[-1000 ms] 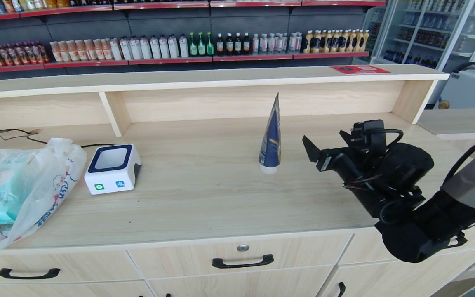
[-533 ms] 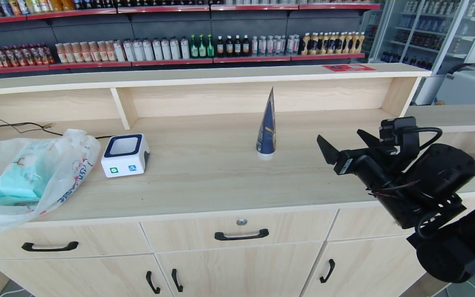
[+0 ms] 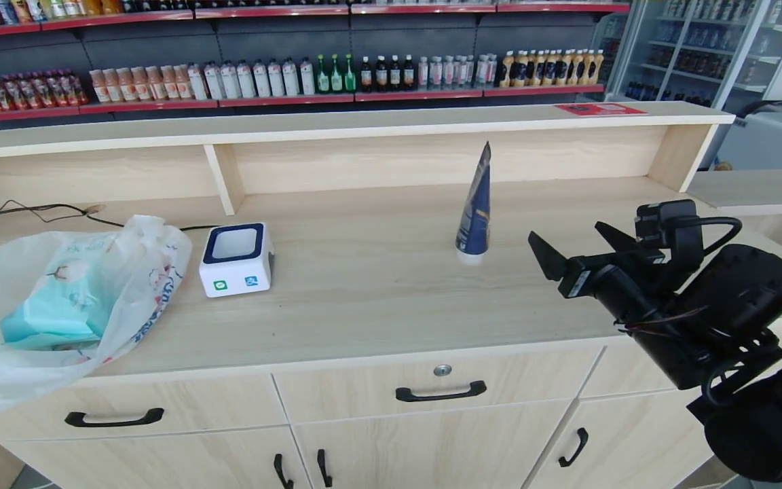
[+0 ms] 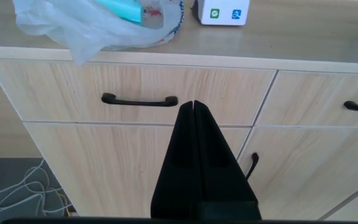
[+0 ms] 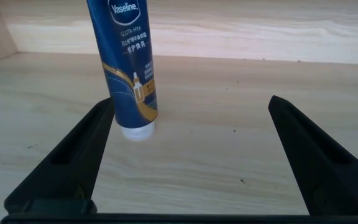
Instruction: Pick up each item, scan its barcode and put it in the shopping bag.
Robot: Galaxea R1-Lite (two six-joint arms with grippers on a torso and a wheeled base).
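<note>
In the head view, a blue tube (image 3: 474,204) stands upright on its white cap on the counter (image 3: 364,299), well apart from everything else. The scanner (image 3: 236,259) sits farther towards the robot's left, its window facing up. Just beside it lies the shopping bag (image 3: 126,272), slumped open with a teal packet (image 3: 58,309) already inside. The right gripper (image 3: 578,246) hovers near the tube on its right side, pointed at it. Its fingers are spread wide and hold nothing. Judging from this, the step in hand is the approach to pick up the tube, which has yet to be scanned or bagged.

In the left wrist view, the left gripper (image 4: 193,106) hangs low in front of the cabinet, close to a drawer handle (image 4: 139,101). Its fingers are pressed together and it carries nothing. The bag and the scanner sit up on the counter beyond it.

In the right wrist view, the tube (image 5: 126,68) stands ahead of the spread fingers (image 5: 73,162). It is much nearer one finger than the other, so it is not centred in the gap, and nothing touches it. The next move probably calls for shifting sideways to centre the tube. The gripper would then advance until the fingers sit on either side of the body and close gently. The tube is tall on a narrow cap, so a nudge from that near finger could topple it. After that, the barcode must face the scanner window.
</note>
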